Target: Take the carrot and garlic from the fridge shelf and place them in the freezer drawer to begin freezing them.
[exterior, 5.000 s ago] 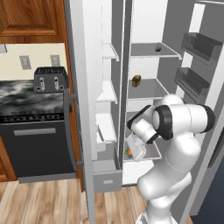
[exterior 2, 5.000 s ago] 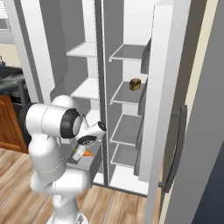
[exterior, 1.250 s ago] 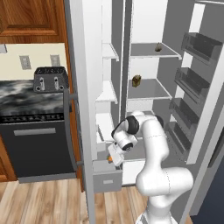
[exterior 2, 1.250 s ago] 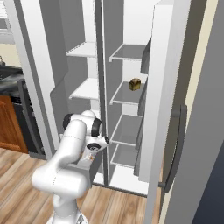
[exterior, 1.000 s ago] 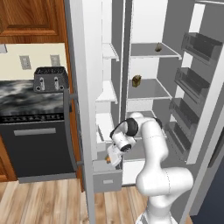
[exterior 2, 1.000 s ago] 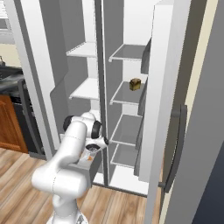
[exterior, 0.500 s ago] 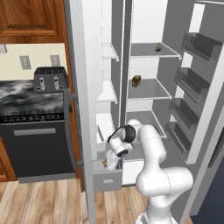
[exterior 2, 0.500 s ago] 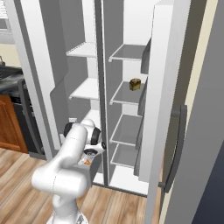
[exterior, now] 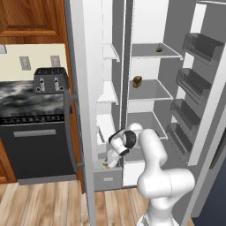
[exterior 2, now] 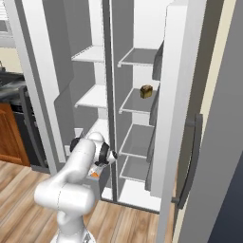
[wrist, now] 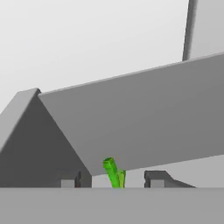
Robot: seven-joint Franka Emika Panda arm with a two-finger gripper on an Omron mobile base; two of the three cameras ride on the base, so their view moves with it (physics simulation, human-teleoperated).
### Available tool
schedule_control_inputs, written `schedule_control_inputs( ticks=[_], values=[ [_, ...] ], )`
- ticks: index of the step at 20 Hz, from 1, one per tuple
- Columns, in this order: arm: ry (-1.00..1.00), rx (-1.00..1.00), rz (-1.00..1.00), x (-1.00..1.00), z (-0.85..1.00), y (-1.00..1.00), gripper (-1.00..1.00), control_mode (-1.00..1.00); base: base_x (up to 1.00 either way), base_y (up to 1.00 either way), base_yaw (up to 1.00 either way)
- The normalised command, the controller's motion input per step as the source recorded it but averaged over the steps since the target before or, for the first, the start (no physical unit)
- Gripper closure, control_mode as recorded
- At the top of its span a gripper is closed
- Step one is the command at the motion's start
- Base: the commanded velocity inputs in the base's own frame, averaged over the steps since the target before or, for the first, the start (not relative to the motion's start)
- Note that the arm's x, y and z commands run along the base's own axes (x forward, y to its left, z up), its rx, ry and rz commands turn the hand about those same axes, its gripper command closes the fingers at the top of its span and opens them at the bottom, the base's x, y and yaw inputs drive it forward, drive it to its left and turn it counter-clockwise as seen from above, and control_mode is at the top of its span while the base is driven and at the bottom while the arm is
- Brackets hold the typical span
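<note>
Carrot (wrist: 113, 173) sits low in the freezer drawer (exterior: 107, 178), its green tuft between the gripper (wrist: 116, 178) fingers, which look parted, seemingly just released, while the garlic (exterior: 159, 49) waits on the fridge shelf (exterior: 152, 52).

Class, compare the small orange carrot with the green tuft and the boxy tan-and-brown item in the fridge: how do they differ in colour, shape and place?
The orange carrot with the green tuft is bright and sits low at the pale grey freezer drawer, by the gripper. The boxy tan-and-brown item is dull and blocky, standing higher on a grey fridge shelf. Both are small.
</note>
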Motion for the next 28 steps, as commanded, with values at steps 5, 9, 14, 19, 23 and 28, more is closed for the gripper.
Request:
schedule_control_inputs(
  ticks=[5,9,14,19,23,28],
  values=[
    [0.0,0.0,0.0,-0.49,-0.03,0.0,-1.0,-1.0,0.0,0.0,0.0],
    [0.0,0.0,0.0,-0.78,-0.14,0.0,-1.0,-1.0,0.0,0.0,0.0],
    [0.0,0.0,0.0,-0.74,-0.04,0.0,-1.0,-1.0,0.0,0.0,0.0],
    [0.0,0.0,0.0,-0.27,0.13,0.0,-1.0,-1.0,0.0,0.0,0.0],
    [0.0,0.0,0.0,0.01,0.59,0.0,-1.0,-1.0,0.0,0.0,0.0],
    [0.0,0.0,0.0,0.0,0.94,0.0,-1.0,-1.0,0.0,0.0,0.0]
  ],
)
